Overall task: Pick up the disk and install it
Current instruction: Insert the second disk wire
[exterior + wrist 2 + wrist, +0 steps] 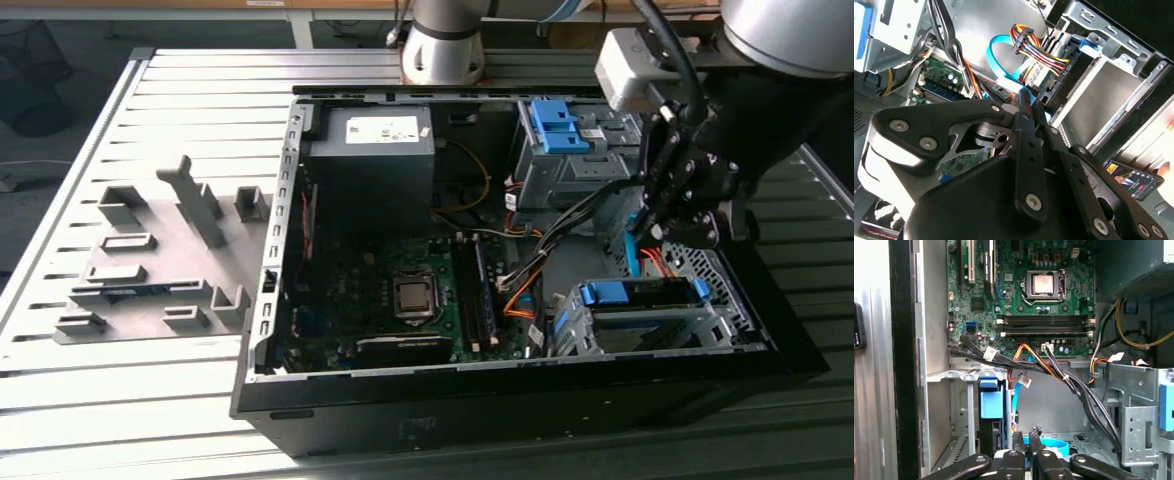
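The disk, with its bright blue frame, sits in the metal drive cage at the near corner of the open computer case, on the exterior view's right. In the first wrist view the disk stands on edge inside that cage. My gripper hangs just above and behind the cage, over the case floor. Its fingers are nearly closed in the first wrist view, with a small dark part seen between them. A blue flat cable loops close to the fingertips.
A bundle of coloured wires crosses beside the gripper. A second cage with a bare blue bracket stands at the case's back. The motherboard and a dark grey box fill the case's left. Grey fixtures stand on the slatted table.
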You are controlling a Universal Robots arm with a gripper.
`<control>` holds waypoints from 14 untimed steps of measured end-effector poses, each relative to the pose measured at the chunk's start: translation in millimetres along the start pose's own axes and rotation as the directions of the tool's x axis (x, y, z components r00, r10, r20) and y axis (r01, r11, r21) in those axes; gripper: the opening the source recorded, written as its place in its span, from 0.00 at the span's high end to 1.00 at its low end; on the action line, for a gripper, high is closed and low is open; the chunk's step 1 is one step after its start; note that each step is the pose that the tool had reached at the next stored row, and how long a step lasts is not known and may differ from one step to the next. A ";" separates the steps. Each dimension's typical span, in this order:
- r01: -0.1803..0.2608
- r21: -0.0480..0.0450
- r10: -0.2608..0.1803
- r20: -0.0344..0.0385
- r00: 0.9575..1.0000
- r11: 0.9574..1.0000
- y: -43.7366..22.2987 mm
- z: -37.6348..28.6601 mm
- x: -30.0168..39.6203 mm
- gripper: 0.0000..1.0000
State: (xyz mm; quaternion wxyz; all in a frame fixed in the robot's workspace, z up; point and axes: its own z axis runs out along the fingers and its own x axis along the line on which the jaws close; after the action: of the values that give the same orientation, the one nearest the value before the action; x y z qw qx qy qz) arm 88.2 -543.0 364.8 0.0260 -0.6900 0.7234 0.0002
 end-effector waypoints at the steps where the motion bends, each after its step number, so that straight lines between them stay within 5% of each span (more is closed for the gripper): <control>1: 0.000 0.003 0.000 0.000 1.000 1.000 0.5 0.7 0.2 0.84; 14: 0.001 0.024 -0.001 -0.002 1.000 1.000 2.5 12.4 11.6 0.84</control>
State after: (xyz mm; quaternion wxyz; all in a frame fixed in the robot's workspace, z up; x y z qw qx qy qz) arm 85.6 -554.1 351.9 0.0335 -0.6900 0.7230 -0.0093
